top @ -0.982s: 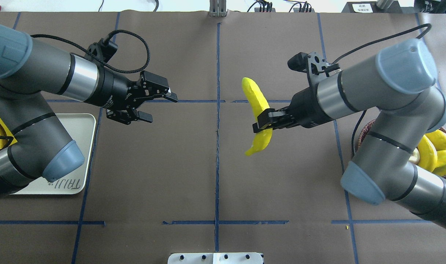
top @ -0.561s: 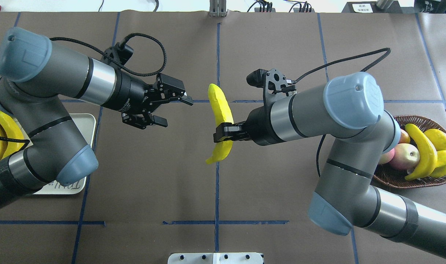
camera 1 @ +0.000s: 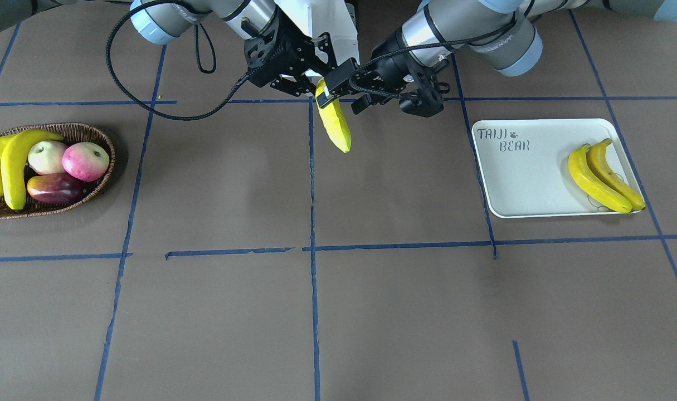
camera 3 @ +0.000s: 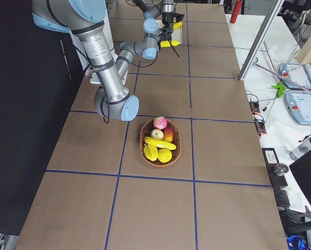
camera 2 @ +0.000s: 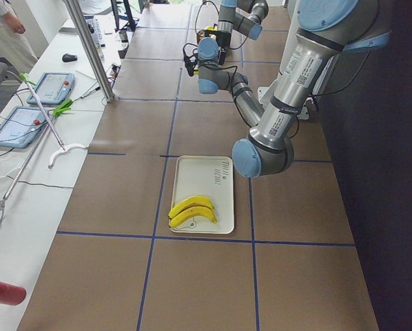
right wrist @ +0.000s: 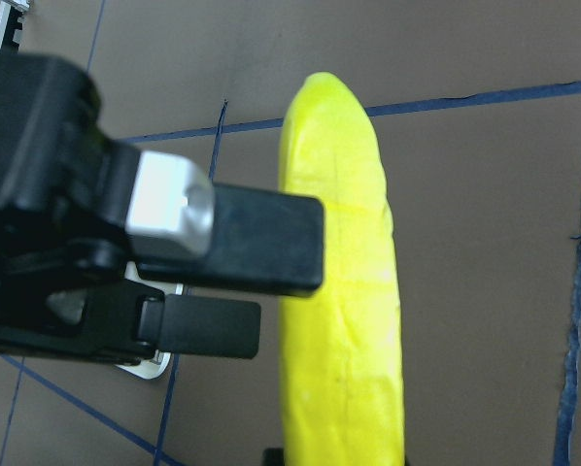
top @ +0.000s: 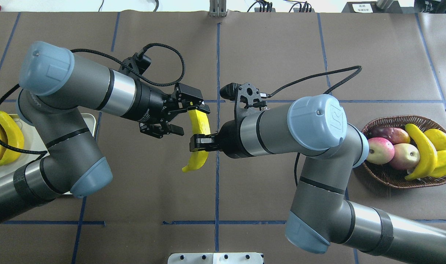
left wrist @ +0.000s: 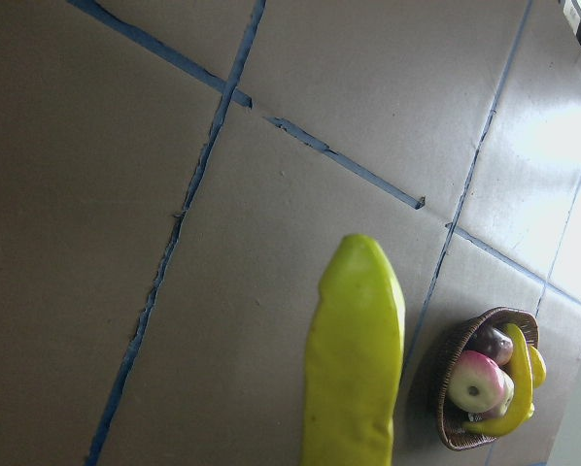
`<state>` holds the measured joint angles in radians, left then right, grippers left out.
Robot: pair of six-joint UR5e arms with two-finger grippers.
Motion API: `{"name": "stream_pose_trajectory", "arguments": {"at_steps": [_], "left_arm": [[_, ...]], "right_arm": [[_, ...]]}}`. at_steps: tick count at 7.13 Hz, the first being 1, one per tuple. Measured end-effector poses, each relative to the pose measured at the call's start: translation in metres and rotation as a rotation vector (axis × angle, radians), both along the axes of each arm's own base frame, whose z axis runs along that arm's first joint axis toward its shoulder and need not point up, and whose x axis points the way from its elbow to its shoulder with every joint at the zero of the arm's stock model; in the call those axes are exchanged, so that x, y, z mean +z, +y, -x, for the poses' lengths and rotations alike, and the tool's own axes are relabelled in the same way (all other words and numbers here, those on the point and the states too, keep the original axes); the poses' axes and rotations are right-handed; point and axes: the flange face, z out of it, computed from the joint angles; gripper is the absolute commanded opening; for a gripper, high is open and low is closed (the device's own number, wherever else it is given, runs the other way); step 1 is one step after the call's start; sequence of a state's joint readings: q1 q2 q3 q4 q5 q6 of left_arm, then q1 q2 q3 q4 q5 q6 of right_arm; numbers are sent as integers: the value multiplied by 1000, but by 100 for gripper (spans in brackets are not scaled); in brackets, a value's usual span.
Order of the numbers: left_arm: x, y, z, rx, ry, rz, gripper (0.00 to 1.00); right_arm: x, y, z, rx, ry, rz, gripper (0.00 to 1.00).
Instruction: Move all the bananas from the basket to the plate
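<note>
off-white rectangular tray on the robot's left carries two yellow bananas side by side. dark woven wicker basket on the right holds one long yellow banana beside pink-red apples. another curved yellow banana hangs in the air mid-table, long axis running away from the robot, thin tip toward the robot. right gripper clamps its middle. left gripper has jaws apart at its far end.
</note>
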<state>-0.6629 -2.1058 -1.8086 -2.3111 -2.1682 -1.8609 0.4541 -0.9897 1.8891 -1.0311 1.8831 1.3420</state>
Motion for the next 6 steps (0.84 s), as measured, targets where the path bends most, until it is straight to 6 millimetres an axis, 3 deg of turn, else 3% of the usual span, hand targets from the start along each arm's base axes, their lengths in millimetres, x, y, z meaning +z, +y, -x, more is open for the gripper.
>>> {"name": "stream_pose_trajectory", "arguments": {"at_steps": [1,2,3,4,5,6], "left_arm": [[1,2,-6,-8,-3,1,94],[3,5,-15,-26,-7,0,78],[4,7,-21,-41,-7,-3,54],[4,9,-23,-47,-6,-7,29],[3,9,-23,-50,-4,-11,10],[4,9,-23,-51,-5,-13,1]], "right_arm": [[-3,2,1,-3,-4,-2,15],[-4,4,2,-6,-7,-4,16],[-5,5,3,-8,-8,-5,18],[-5,6,3,-9,-9,-5,33],[-5,6,4,-10,-8,-5,71],[-5,6,3,-9,-8,-3,99]]}}
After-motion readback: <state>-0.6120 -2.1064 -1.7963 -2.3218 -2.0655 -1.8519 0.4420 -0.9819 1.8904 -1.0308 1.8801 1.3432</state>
